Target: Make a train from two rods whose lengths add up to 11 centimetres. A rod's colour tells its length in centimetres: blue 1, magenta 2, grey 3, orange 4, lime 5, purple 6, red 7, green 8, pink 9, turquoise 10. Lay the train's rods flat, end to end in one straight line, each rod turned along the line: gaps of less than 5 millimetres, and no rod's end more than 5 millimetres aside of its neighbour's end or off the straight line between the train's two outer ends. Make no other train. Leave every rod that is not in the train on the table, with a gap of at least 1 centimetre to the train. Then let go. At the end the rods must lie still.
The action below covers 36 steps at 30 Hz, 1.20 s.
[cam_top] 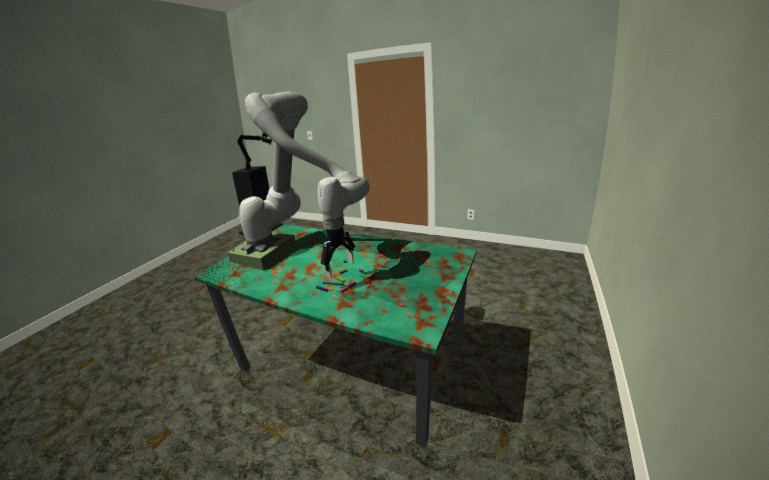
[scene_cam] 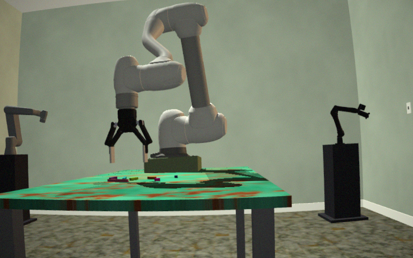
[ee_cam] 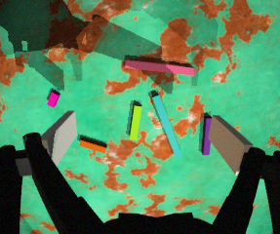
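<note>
In the wrist view several rods lie flat on the green and rust table. A lime rod [ee_cam: 135, 123] and a turquoise rod [ee_cam: 166, 124] lie side by side in the middle. A pink rod [ee_cam: 159, 68] lies beyond them. A purple rod [ee_cam: 206, 135] lies by my right finger, an orange rod [ee_cam: 93, 144] by my left finger, and a small magenta rod [ee_cam: 53, 97] further left. My gripper [ee_cam: 143, 125] [scene_cam: 127, 156] is open and empty, hovering well above the rods. The rods show as a small cluster under it [cam_top: 336, 280].
The arm's base block [scene_cam: 172, 164] stands on the table behind the rods. A small blue rod [scene_cam: 175, 176] lies apart to the right of the cluster. The arm's dark shadow [cam_top: 400, 255] falls across the table.
</note>
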Motion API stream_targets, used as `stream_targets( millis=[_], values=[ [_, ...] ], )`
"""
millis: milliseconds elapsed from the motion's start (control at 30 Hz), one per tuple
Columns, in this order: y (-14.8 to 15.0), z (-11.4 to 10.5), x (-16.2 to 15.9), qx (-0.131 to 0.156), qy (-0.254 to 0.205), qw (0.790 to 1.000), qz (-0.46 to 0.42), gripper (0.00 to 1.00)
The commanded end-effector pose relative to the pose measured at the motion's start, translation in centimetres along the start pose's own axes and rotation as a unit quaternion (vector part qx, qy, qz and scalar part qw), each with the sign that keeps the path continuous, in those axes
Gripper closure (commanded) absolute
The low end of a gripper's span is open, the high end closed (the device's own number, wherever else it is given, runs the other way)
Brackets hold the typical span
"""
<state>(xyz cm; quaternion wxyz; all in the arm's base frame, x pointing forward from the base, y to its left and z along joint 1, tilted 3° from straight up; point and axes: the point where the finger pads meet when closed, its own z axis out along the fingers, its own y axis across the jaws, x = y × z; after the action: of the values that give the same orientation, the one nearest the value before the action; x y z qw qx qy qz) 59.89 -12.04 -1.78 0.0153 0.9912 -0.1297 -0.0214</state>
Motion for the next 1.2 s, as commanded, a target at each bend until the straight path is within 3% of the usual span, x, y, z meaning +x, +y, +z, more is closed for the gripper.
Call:
stream_targets(
  millis=[0,267,300,500,767,833,867,1167],
  values=[
    [0.4,0.0,0.1,-0.004,0.001,0.996,0.084,0.0],
    [0.9,0.0,0.2,-0.004,0.001,0.984,0.178,0.0],
    [1.1,0.0,0.2,-0.004,0.001,0.975,0.224,0.0],
    [1.5,0.0,0.3,-0.004,0.002,0.951,0.308,0.0],
    [2.2,0.0,0.5,-0.004,0.002,0.905,0.426,0.0],
    [2.2,0.0,0.5,-0.004,0.002,0.905,0.426,0.0],
    [2.4,0.0,0.5,-0.004,0.002,0.884,0.468,0.0],
    [3.1,0.0,0.6,-0.003,0.003,0.813,0.583,0.0]
  ],
)
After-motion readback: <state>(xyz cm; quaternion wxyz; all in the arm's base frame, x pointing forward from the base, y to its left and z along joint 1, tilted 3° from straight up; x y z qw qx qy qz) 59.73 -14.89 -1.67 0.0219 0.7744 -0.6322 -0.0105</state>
